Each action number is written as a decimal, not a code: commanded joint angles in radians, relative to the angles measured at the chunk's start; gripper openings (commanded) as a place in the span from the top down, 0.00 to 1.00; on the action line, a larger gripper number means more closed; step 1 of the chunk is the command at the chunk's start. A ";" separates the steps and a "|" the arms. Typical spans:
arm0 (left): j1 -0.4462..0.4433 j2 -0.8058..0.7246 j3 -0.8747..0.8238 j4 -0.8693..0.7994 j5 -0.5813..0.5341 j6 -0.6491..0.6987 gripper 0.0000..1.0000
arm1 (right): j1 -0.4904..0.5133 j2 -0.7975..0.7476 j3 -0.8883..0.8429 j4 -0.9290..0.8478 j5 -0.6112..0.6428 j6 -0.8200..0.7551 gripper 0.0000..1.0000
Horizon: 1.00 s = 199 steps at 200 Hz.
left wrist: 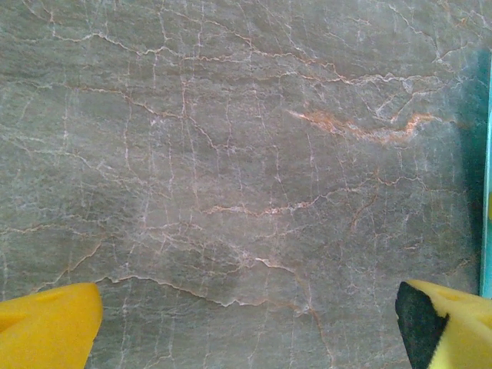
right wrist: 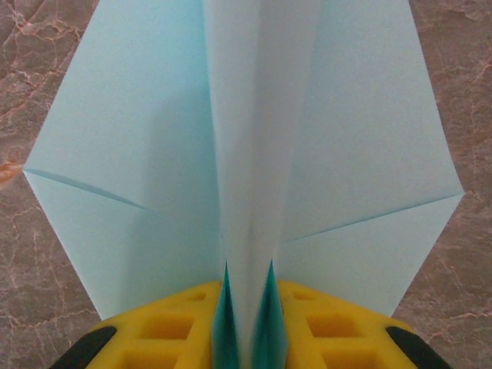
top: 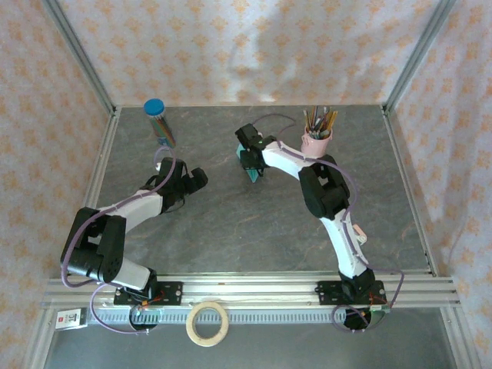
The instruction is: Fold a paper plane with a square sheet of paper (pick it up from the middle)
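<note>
Between right tool (right wrist: pixel 247 311) fingers, wrist view reveals paper plane (right wrist: pixel 146 146) ridge.

Grey veined tabletop (top: pixel 254 223). Far left: clear tube (top: pixel 159 123), blue cap, coloured sticks inside. Far right: pink cup (top: pixel 316 141) of pencils. Near edge — tape roll (top: pixel 208 323); white tag (top: pixel 71 318) at left corner.

Light was soft and even, without glare. Nearest the right gripper (right wrist: pixel 246 342) the paper plane (right wrist: pixel 138 154) was out of focus, its ridge blurred; farther ahead its creases looked sharp.
</note>
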State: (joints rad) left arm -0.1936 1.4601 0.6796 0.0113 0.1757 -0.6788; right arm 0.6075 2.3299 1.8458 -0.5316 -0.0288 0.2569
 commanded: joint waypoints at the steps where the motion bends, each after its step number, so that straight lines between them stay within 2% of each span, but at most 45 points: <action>1: 0.008 0.018 0.011 -0.010 0.010 0.019 0.01 | -0.006 0.051 0.014 -0.054 0.040 -0.010 0.75; 53: 0.008 0.023 0.019 -0.012 0.004 0.020 0.01 | 0.008 0.090 0.000 -0.052 0.150 -0.007 0.65; 83: 0.008 0.025 0.025 -0.014 0.001 0.022 0.01 | 0.009 0.117 -0.002 -0.041 0.205 0.014 0.64; 143: 0.008 0.015 0.051 -0.027 -0.019 0.030 0.01 | 0.000 0.157 0.036 -0.033 0.230 0.019 0.59; 199: 0.008 -0.039 0.135 -0.025 -0.067 0.025 0.01 | 0.001 0.039 0.089 -0.024 0.223 -0.003 0.56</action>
State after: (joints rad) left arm -0.1936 1.4685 0.7605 -0.0059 0.1654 -0.6712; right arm 0.6182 2.4023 1.9186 -0.4839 0.1802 0.2642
